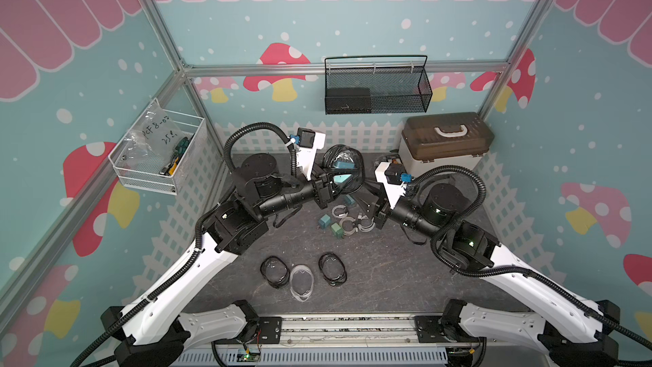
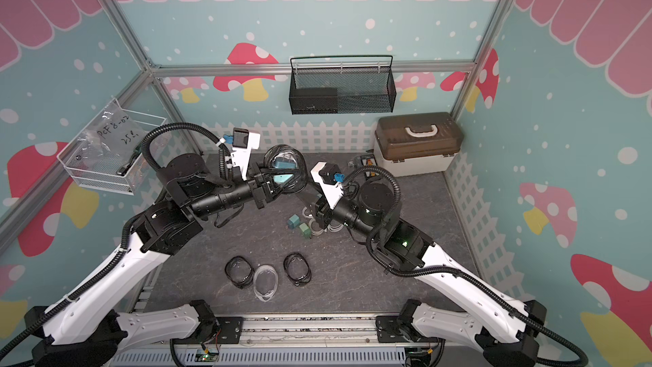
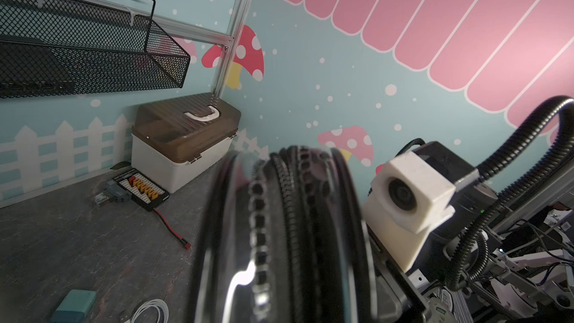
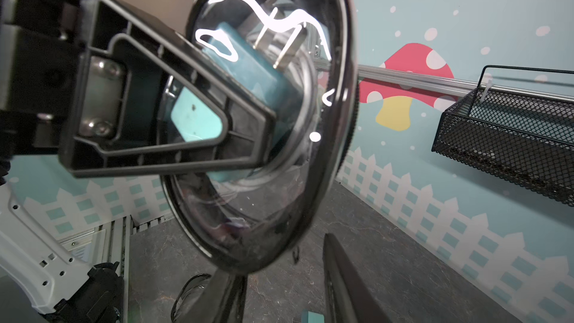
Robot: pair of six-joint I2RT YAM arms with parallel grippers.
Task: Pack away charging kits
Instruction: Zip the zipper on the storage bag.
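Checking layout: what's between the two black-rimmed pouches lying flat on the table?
The clear pouch lies between them, set slightly forward; both top views show it.

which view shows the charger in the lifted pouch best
Right wrist view: the charger and its prongs show large through the pouch window. Both top views show a small teal patch. Left wrist shows only the pouch's blurred edge.

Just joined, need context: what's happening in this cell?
The left pincer holds a black-rimmed oval pouch with a clear window up off the dark table, a teal cube wall charger visible inside. The right pincer is open close by, holding nothing. Three more teal chargers and white coiled cables lie loose mid-table; two black-rimmed pouches and one clear pouch wait empty near the front.
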